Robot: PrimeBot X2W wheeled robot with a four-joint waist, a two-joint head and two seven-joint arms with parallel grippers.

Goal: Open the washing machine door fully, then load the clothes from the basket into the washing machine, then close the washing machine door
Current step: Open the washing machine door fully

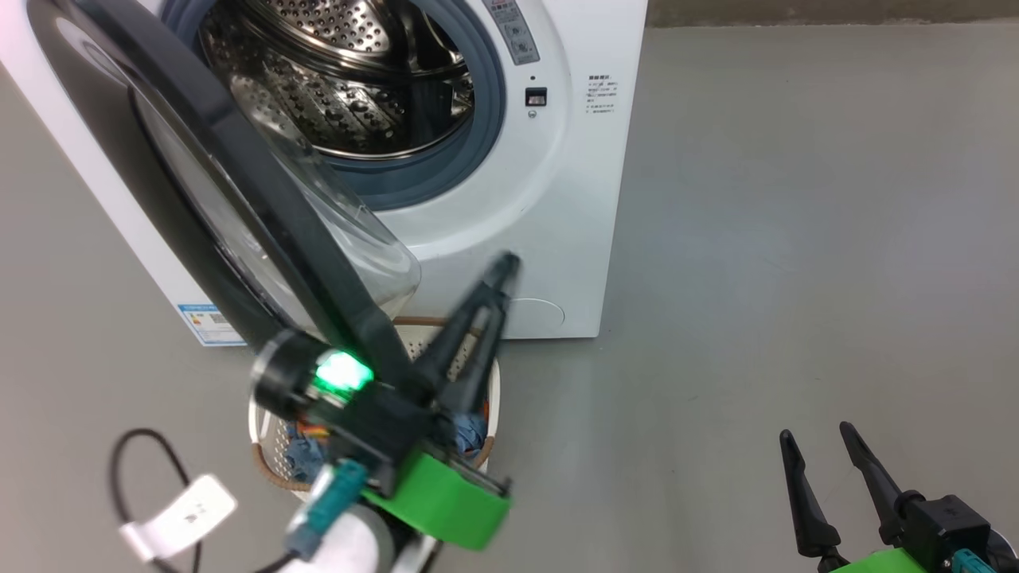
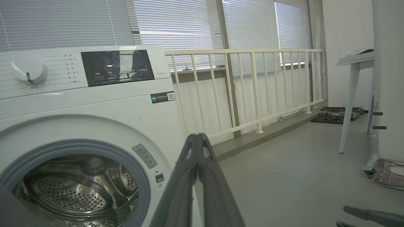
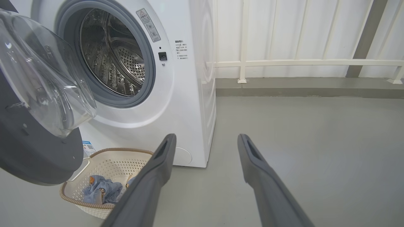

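The washing machine (image 1: 557, 199) stands with its steel drum exposed. The washing machine door (image 1: 263, 183) hangs open to the left, its black rim running down towards my left wrist, its glass bowl (image 3: 41, 78) bulging out. My left gripper (image 1: 503, 270) is shut on nothing, raised over the basket (image 1: 267, 434), fingers slanting up towards the machine's front. I cannot tell whether the arm touches the door's edge. Light-blue clothes (image 3: 101, 190) lie in the basket (image 3: 104, 157) on the floor before the machine. My right gripper (image 1: 820, 446) is open, low at the right, well apart from it all.
A white label tag (image 1: 179, 513) on my left arm's black cable hangs at the lower left. A white railing (image 2: 246, 88) runs behind the machine. A pale table leg (image 2: 347, 104) stands further right. Grey floor stretches to the machine's right.
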